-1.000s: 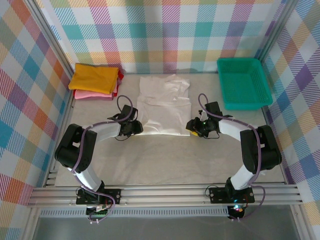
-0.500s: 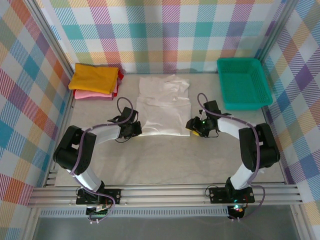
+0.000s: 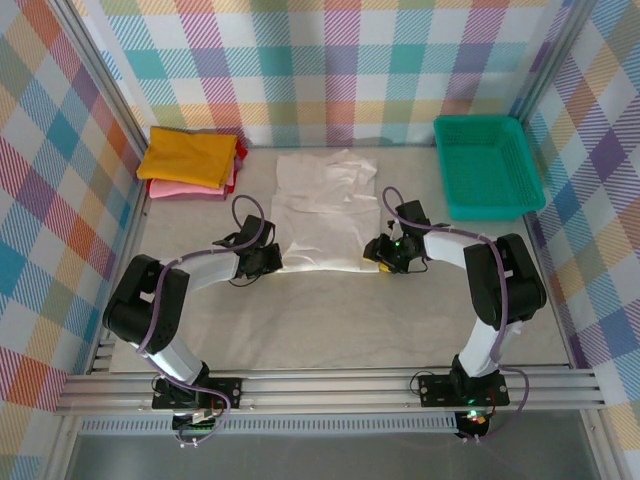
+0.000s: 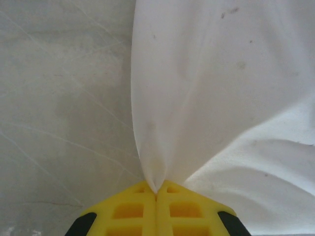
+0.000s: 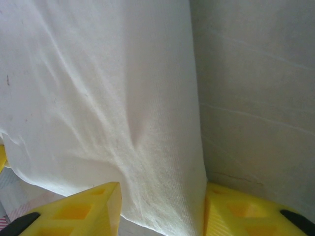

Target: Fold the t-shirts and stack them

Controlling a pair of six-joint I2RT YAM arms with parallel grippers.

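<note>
The white t-shirt [image 3: 328, 212] lies in the middle of the frame on the counter [image 3: 330, 320]. It makes a narrow oblong, rumpled at its far end, so I'd say its fold is only partly made. At its lower left corner the left hand [image 4: 156, 191] is pinched tight on a peak of cloth. At the lower right corner the right hand [image 5: 161, 196] straddles the hem with its fingers apart, not yet clamped. In the upper left sits the finished stack [image 3: 190, 158], a mustard-yellow tee on top of pink and red ones. The white one has yet to join it. The green basket [image 3: 487, 168] in the upper right has nothing in it that I can see.
</note>
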